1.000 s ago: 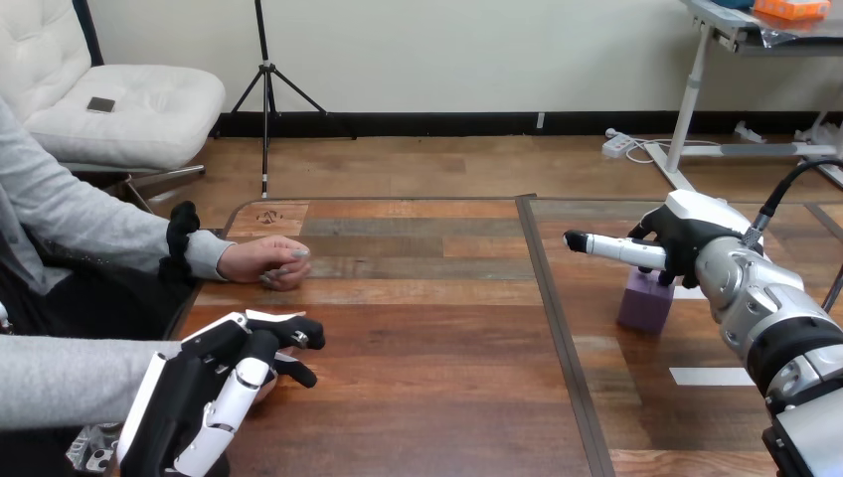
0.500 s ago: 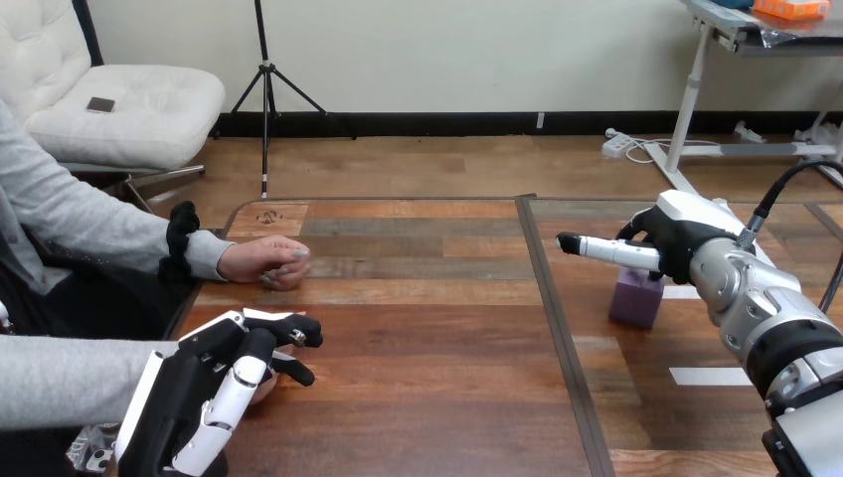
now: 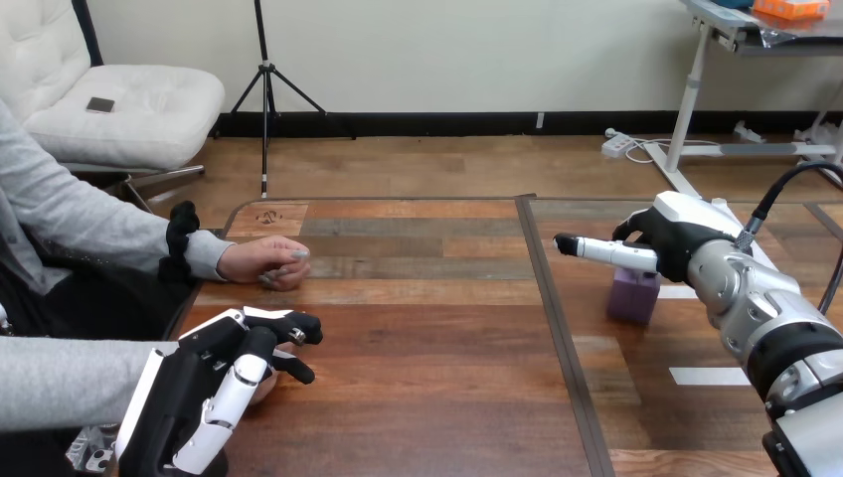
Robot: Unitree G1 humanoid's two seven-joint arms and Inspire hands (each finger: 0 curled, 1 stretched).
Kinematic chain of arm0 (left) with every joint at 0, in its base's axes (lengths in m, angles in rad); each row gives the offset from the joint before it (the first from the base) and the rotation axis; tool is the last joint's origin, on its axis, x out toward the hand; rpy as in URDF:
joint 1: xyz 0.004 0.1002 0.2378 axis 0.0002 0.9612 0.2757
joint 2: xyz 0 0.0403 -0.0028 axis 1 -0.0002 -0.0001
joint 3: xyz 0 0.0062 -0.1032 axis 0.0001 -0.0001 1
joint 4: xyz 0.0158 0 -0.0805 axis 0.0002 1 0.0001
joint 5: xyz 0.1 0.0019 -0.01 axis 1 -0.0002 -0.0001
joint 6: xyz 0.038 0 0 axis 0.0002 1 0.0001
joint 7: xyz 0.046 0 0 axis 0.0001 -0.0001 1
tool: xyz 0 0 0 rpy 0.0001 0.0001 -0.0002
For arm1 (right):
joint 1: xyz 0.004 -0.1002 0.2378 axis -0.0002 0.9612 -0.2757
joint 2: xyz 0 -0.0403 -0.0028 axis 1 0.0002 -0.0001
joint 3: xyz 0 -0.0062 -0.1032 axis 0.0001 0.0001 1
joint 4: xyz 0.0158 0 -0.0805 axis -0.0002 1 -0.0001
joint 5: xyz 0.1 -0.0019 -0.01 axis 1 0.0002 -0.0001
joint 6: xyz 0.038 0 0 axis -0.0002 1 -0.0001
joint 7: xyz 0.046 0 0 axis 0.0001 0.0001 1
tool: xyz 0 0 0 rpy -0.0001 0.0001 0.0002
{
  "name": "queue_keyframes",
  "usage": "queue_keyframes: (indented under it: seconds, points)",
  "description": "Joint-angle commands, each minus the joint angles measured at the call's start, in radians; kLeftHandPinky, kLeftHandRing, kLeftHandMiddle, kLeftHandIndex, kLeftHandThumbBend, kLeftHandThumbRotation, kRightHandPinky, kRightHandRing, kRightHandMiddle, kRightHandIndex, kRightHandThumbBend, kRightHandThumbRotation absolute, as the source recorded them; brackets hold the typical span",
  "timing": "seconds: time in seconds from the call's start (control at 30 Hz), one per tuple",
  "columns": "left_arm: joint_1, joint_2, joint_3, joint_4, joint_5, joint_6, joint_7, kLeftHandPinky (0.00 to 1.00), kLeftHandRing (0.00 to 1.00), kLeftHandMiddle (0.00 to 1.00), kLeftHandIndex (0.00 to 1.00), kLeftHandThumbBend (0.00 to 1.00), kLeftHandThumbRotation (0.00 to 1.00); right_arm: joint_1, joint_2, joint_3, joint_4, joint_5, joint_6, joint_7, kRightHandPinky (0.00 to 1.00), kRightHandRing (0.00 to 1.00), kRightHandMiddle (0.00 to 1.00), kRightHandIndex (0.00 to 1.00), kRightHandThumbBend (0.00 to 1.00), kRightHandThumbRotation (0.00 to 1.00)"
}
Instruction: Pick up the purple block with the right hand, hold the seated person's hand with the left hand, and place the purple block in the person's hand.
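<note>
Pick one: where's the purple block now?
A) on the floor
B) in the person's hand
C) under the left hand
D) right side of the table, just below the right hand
D: the block shows on the right side of the table, directly below the right hand, far from the person's hand at the left.

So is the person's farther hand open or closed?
Closed: the person's farther hand rests on the table with its fingers curled under in a loose fist.
</note>
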Motion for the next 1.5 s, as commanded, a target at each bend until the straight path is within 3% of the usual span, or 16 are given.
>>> queue_keyframes:
  seconds: [0.0, 0.7, 1.1, 1.27, 1.47]
  points:
    - [-0.063, 0.011, 0.005, -0.010, -0.001, -0.010, 0.000, 0.47, 0.65, 0.63, 0.49, 0.50, 0.60, 0.036, 0.014, -0.004, -0.005, 0.016, -0.011, 0.013, 0.64, 0.73, 0.77, 0.82, 1.00, 1.00]
    - [-0.068, 0.005, 0.008, 0.004, -0.001, -0.033, -0.005, 0.45, 0.62, 0.61, 0.48, 0.47, 0.56, -0.006, -0.007, -0.014, -0.015, 0.031, -0.027, 0.006, 0.57, 0.67, 0.72, 0.78, 1.00, 1.00]
    - [-0.059, 0.006, 0.005, -0.009, 0.002, -0.018, 0.004, 0.44, 0.60, 0.61, 0.48, 0.47, 0.55, -0.071, -0.022, 0.010, -0.026, 0.003, 0.037, 0.074, 0.50, 0.62, 0.68, 0.77, 1.00, 0.95]
    - [-0.072, 0.007, 0.009, 0.017, -0.002, -0.039, -0.008, 0.44, 0.60, 0.61, 0.48, 0.45, 0.54, -0.107, -0.025, 0.030, -0.031, -0.017, 0.084, 0.124, 0.49, 0.63, 0.68, 0.77, 1.00, 0.93]
    - [-0.077, 0.007, 0.011, 0.026, -0.004, -0.045, -0.009, 0.44, 0.61, 0.60, 0.48, 0.45, 0.54, -0.138, -0.034, 0.037, -0.039, -0.030, 0.101, 0.179, 0.49, 0.64, 0.69, 0.75, 1.00, 0.92]
